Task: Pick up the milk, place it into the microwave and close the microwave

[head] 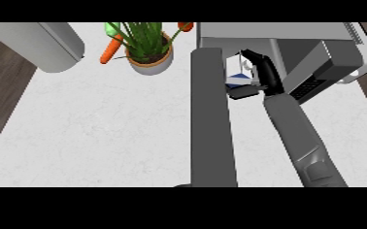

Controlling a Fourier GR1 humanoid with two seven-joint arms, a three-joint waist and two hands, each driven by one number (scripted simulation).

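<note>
The milk, a white carton with blue on it, is at the mouth of the open microwave at the top right. My right hand is shut on the carton: its fingers curl over the right side and the thumb lies under it. The right forearm runs in from the lower right. The microwave's door stands wide open as a long grey panel reaching toward me, just left of the hand. A dark control panel shows to the right of the hand. My left hand does not show.
A potted green plant stands at the back, left of the door. A carrot lies beside it. A large grey rounded object fills the back left corner. The white counter ends at the left edge.
</note>
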